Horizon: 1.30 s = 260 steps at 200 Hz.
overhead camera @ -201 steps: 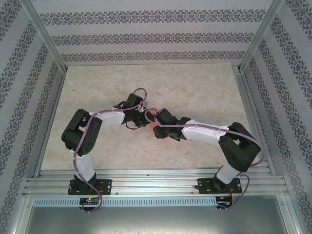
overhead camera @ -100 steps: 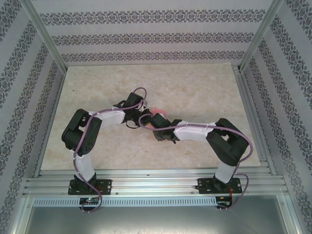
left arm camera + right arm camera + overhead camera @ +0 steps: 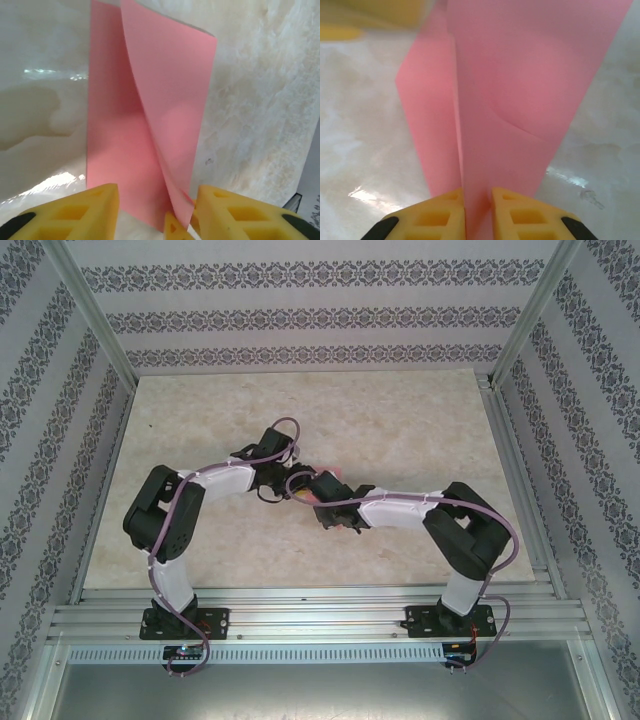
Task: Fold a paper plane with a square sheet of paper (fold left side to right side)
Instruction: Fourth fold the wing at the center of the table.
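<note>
Paper (image 3: 115,150): pink, half folded on the surface (image 3: 260,100), flap (image 3: 170,100) raised.
Left fingers (image 3: 85,210): apart, straddling the paper's 9 o'clock edge.
Right fingers (image 3: 435,220): pinched on the flap.

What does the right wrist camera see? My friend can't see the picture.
A sheet of pink paper, partly folded over itself, is pinched between the two yellow fingers of the right gripper. It stretches away over a pale marbled table.

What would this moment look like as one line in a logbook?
stage: fold underway | square sheet of paper: one flap up off table | right claw: shut on sheet | left claw: open around sheet edge
</note>
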Each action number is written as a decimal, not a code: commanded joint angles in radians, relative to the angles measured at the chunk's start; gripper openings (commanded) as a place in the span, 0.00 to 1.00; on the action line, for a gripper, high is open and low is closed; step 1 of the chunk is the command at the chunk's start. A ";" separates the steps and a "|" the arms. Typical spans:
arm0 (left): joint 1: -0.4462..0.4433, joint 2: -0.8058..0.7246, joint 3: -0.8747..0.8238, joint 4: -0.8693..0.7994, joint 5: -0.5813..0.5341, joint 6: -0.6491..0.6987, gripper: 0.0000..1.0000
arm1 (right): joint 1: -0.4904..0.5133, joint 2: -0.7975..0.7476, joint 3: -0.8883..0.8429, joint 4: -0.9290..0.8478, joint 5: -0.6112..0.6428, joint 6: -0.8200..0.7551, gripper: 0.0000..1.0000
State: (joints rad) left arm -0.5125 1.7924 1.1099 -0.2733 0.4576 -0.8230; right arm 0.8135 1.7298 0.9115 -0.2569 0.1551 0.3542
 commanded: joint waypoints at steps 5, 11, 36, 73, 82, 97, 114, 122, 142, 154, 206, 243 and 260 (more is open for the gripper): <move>0.015 -0.099 -0.015 -0.015 -0.039 0.036 0.53 | -0.051 -0.039 -0.071 0.077 -0.113 0.054 0.18; 0.017 -0.106 -0.020 -0.016 -0.043 0.036 0.54 | -0.062 -0.046 -0.085 0.091 -0.129 0.062 0.18; 0.017 -0.114 -0.052 0.013 -0.037 0.020 0.55 | -0.091 -0.066 -0.141 0.151 -0.188 0.101 0.16; 0.015 -0.102 -0.079 0.063 -0.007 0.007 0.56 | -0.142 -0.090 -0.231 0.275 -0.288 0.164 0.14; 0.013 -0.094 -0.082 0.080 0.012 0.007 0.56 | -0.157 -0.099 -0.248 0.298 -0.306 0.176 0.14; -0.002 -0.073 -0.080 0.113 0.042 0.002 0.56 | -0.180 -0.111 -0.268 0.327 -0.342 0.190 0.14; -0.022 -0.036 -0.066 0.135 0.062 -0.003 0.55 | -0.205 -0.113 -0.279 0.347 -0.387 0.197 0.14; -0.029 -0.018 -0.063 0.151 0.069 -0.010 0.54 | -0.213 -0.112 -0.281 0.355 -0.405 0.198 0.13; -0.045 0.028 -0.054 0.195 0.087 -0.034 0.51 | -0.226 -0.095 -0.283 0.372 -0.437 0.203 0.13; -0.058 0.059 -0.036 0.208 0.099 -0.042 0.50 | -0.234 -0.083 -0.283 0.385 -0.455 0.208 0.13; -0.099 0.158 0.049 0.192 0.099 -0.053 0.49 | -0.249 -0.053 -0.280 0.404 -0.482 0.211 0.14; -0.100 0.199 0.065 0.160 0.057 -0.066 0.44 | -0.261 -0.067 -0.274 0.395 -0.496 0.215 0.17; -0.100 0.216 0.065 0.165 0.052 -0.079 0.42 | -0.263 -0.088 -0.261 0.360 -0.490 0.199 0.19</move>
State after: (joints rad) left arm -0.6048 1.9762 1.1591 -0.1150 0.5335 -0.8745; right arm 0.5606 1.6566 0.6407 0.1356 -0.3264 0.5568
